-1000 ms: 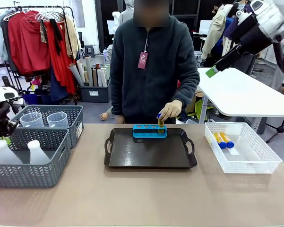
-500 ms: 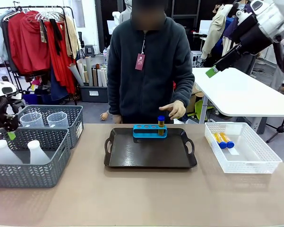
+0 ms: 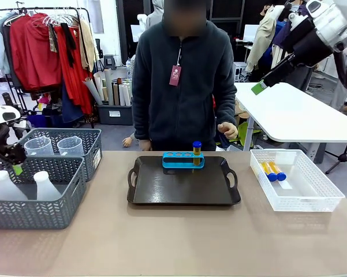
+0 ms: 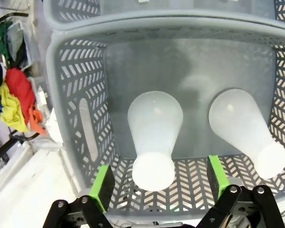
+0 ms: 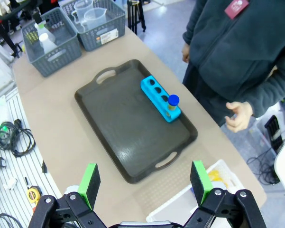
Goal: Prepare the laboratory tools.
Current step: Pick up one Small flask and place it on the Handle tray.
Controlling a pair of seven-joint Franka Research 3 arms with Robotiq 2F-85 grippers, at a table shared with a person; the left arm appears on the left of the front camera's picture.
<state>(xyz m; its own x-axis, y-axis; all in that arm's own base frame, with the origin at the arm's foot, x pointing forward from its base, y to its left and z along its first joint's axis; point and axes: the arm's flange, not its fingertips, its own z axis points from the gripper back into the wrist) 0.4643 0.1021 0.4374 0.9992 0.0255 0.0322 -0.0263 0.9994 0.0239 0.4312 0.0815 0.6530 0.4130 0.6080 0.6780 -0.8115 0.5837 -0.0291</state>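
- Blue-capped tube [image 3: 197, 151] of amber liquid: stands upright in the end hole of the low blue rack [image 3: 179, 160], on the side towards the robot's right. The other three holes are open.
- The rack lies at the far edge of the black handled tray [image 3: 183, 187], mid-table.
- Two further tubes [image 3: 272, 171] lie on their sides in the white basket [image 3: 323, 196], at the robot's right.
- Two conical flasks [image 4: 154, 137] stand upright in the near grey basket [image 3: 34, 210]. Two measuring beakers [image 3: 39, 146] stand in the far grey basket [image 3: 89, 144] just behind it.
- Left wrist view, not legible from the front: the left gripper [image 4: 160, 180] hangs over the near basket with its fingers spread wide. One flask's neck appears between the green pads, touched by neither.
- Right wrist view: the right gripper [image 5: 144, 182] is raised high over the table with its fingers spread and nothing between them. It looks down on tray, rack and tube together.
- Person's hand [image 3: 228, 130]: loosely curled beside the body, clear of the table.
- Change from a second ago: that hand then gripped the tube at the rack. It has since let go and drawn back, while the tube remains seated.
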